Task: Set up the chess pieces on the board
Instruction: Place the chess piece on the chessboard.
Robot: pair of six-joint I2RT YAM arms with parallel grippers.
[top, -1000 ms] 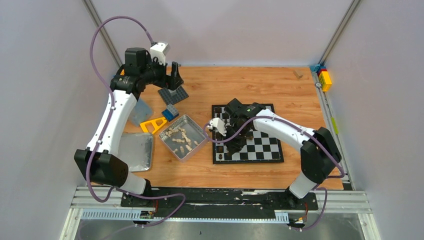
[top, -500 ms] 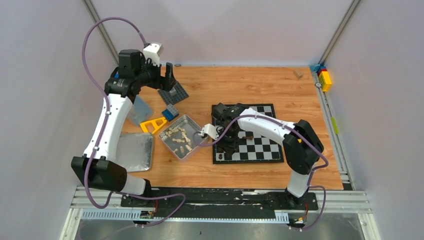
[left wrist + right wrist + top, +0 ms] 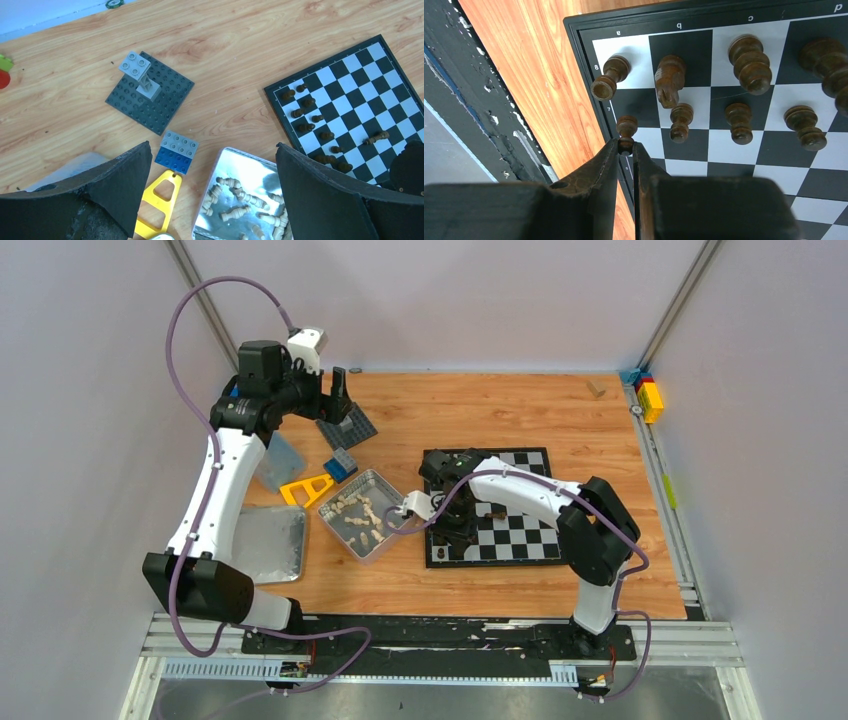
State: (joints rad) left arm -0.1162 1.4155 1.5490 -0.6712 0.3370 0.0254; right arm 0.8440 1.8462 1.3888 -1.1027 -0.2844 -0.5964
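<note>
The right gripper point(image 3: 626, 148) is clenched on a dark pawn point(image 3: 626, 125) above the corner region of the board point(image 3: 589, 26), in line with the other dark pawns point(image 3: 739, 122). Whether the pawn's base touches the board cannot be confirmed from this angle. Larger dark pieces point(image 3: 750, 62) occupy the adjacent edge row. The left gripper point(image 3: 340, 392) is released, jaws wide apart, raised above the grey baseplate point(image 3: 350, 430). Cream pieces point(image 3: 239, 198) lie in the metal tin point(image 3: 226, 161) on the counter point(image 3: 480, 410), just beside the board.
</note>
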